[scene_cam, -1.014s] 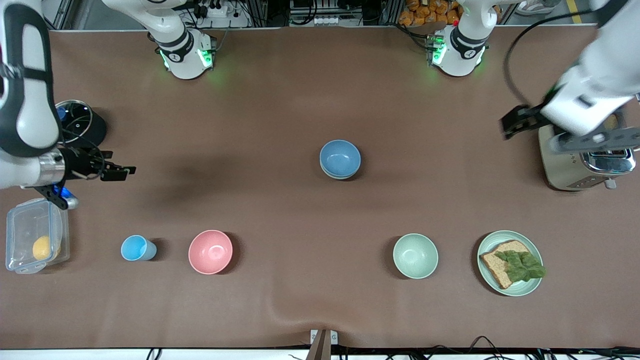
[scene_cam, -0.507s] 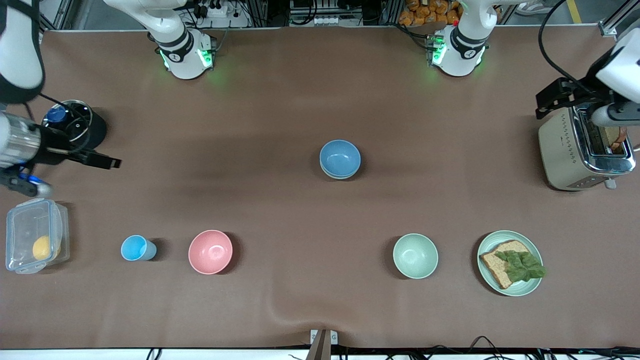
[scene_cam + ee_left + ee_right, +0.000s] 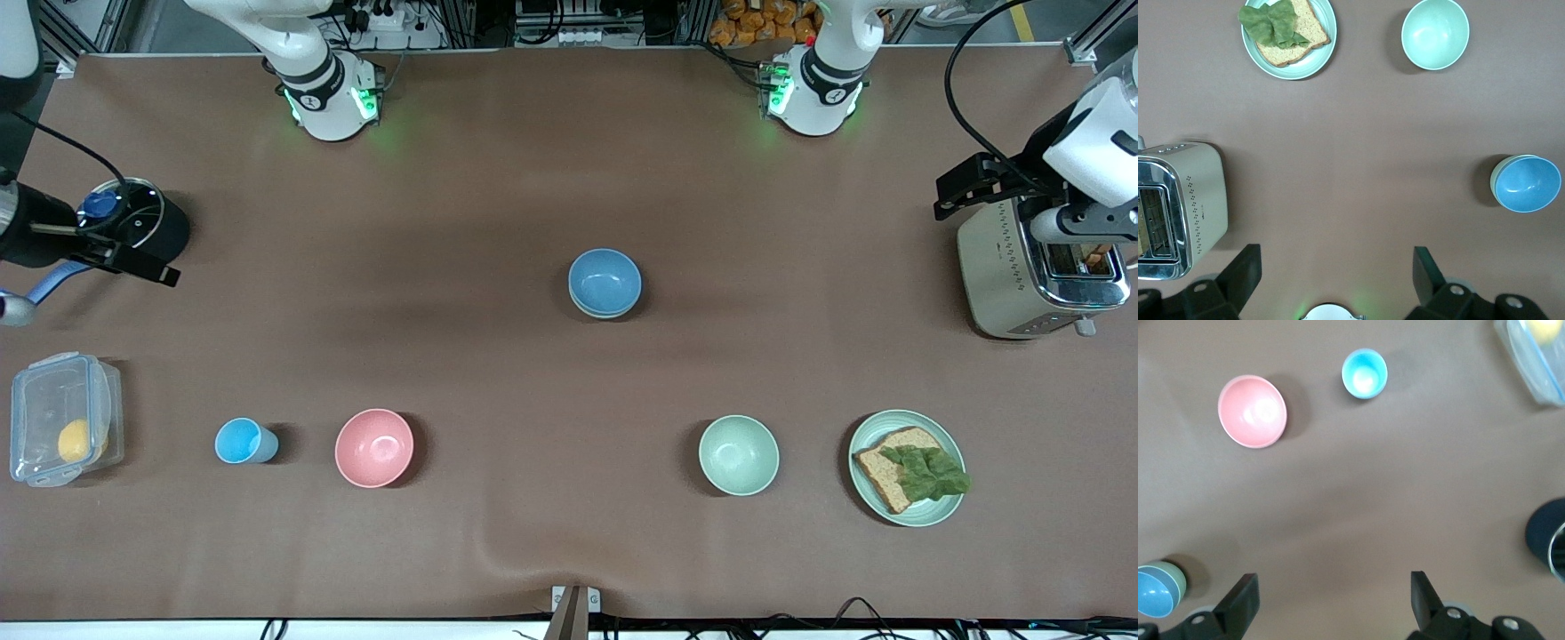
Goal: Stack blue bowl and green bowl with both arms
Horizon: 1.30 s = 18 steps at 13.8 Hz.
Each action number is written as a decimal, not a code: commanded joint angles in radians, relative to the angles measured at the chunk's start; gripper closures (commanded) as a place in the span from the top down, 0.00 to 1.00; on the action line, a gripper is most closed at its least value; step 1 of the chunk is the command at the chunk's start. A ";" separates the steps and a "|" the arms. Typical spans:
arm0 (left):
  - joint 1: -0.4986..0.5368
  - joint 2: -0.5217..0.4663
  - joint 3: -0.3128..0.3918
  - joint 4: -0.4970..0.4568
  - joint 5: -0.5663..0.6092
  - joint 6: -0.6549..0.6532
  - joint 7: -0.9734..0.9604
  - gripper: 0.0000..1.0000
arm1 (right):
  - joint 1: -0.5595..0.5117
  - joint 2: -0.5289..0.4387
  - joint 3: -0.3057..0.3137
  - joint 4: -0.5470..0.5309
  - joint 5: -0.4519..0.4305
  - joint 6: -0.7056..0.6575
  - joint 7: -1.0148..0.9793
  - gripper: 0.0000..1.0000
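- Brown worktop (image 3: 498, 178), long, with both arm bases along one edge; clock positions are read around the blue bowl, with 6 o'clock toward the front camera.
- Blue bowl (image 3: 605, 281): near the worktop's centre, upright, nested inside the green bowl (image 3: 1494, 180), of which only a pale rim shows beneath it.
- Second green bowl (image 3: 738, 454): at 5 o'clock, alone, upright, well apart from the stack.
- Pale-green plate (image 3: 942, 511): at 4 o'clock, carrying a slice of bread (image 3: 889, 462) topped with lettuce (image 3: 929, 471).
- Toaster (image 3: 996, 284): at 3 o'clock, at the left arm's end.
- Pink bowl (image 3: 374, 447): between 7 and 8 o'clock, upright.
- Light-blue cup (image 3: 240, 441): at 8 o'clock, just beside the pink bowl.
- Clear lidded box (image 3: 36, 391): between 8 and 9 o'clock, with a yellow item inside.
- Black pot (image 3: 169, 231): at 9 o'clock, at the right arm's end.
- Left end effector (image 3: 1336, 250): raised over the toaster's edge, fingers spread apart, holding nothing.
- Right end effector (image 3: 1332, 576): raised over the worktop beside the black pot, fingers spread apart, holding nothing.
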 commanded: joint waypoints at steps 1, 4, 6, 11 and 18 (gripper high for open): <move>-0.001 -0.011 0.001 -0.003 -0.020 0.003 0.003 1.00 | -0.072 -0.048 0.023 -0.026 -0.001 0.069 -0.344 1.00; -0.012 -0.006 -0.002 -0.004 -0.010 0.007 0.006 1.00 | -0.058 -0.042 -0.011 -0.016 0.014 0.038 -0.319 1.00; -0.004 -0.009 -0.002 -0.004 -0.010 0.007 0.009 1.00 | -0.043 -0.042 0.000 -0.003 -0.019 0.040 -0.234 1.00; -0.004 -0.008 -0.002 -0.004 -0.004 0.007 0.009 1.00 | -0.041 -0.055 0.004 0.024 -0.042 0.034 -0.237 1.00; -0.007 -0.009 -0.002 -0.006 -0.004 0.006 0.007 1.00 | -0.046 -0.078 0.036 0.003 -0.076 -0.028 -0.214 1.00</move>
